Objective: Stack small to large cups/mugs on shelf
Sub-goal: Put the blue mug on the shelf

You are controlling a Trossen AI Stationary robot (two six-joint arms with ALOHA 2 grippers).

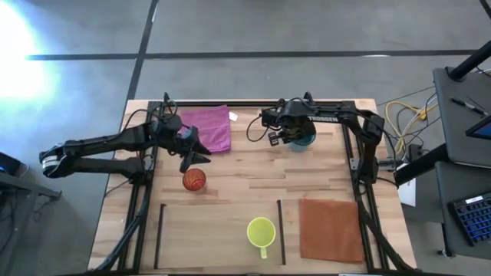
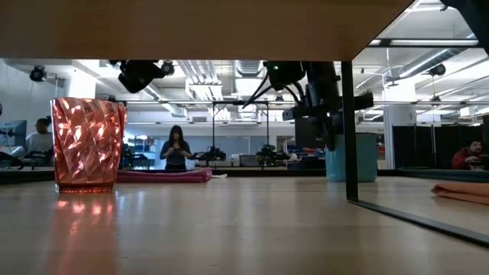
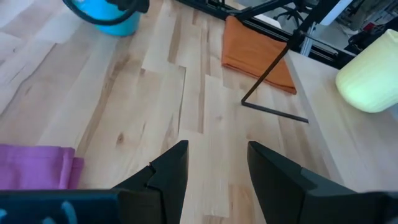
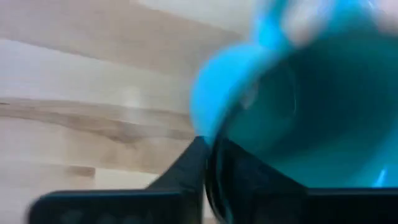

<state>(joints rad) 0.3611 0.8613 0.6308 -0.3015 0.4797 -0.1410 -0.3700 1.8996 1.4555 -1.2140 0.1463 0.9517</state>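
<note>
Teal plastic mug fills the right wrist view, its rim pinched by the right tool near the tabletop's back edge. Thin hold; it could slip. Left tool hangs open.

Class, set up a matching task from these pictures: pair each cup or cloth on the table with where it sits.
Things:
1. yellow mug
2. teal mug
3. red-orange cup
4. magenta cloth

Places:
A. at the table's far edge, by the left arm
B. between the two thin black strips
C. at the right tool
D. on bare wood just in front of the left tool

Pairs: 1-B, 2-C, 3-D, 4-A
</note>
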